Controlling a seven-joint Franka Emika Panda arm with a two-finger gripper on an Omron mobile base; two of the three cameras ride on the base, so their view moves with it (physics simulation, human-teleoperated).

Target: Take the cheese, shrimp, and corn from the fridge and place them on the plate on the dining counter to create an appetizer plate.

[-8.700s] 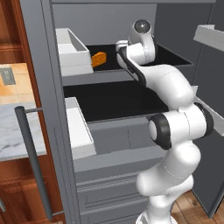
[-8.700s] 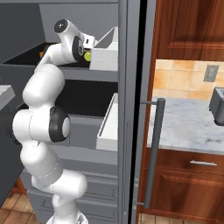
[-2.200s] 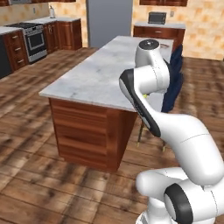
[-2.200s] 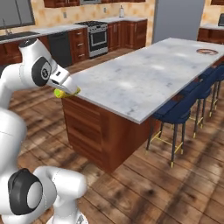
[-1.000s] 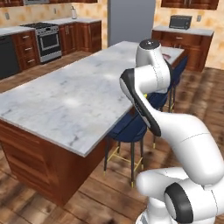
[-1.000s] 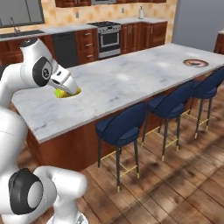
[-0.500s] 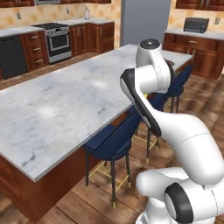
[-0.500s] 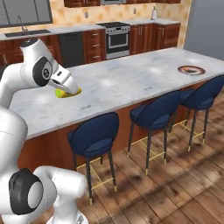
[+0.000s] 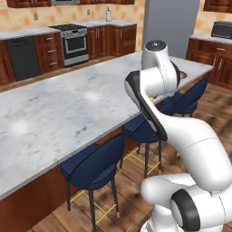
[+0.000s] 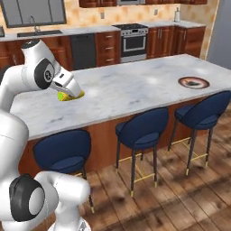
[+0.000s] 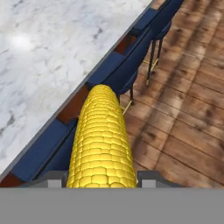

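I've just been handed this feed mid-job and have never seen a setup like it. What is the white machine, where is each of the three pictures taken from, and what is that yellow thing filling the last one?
The white machine is a jointed robot arm on a base that drives around a simulated kitchen. Two cameras ride on that base behind the arm, one to its left and one to its right, and both look forward over the dining counter, a long marble island with blue stools along its near side. The third camera sits on the hand itself and looks along the gripper. The yellow thing is the corn, a cob clamped between the two fingers; in the right base view it peeks out yellow-green under the hand. Towards the far end of the counter lies the plate, round with a dark rim, and something dark seems to be on it already.
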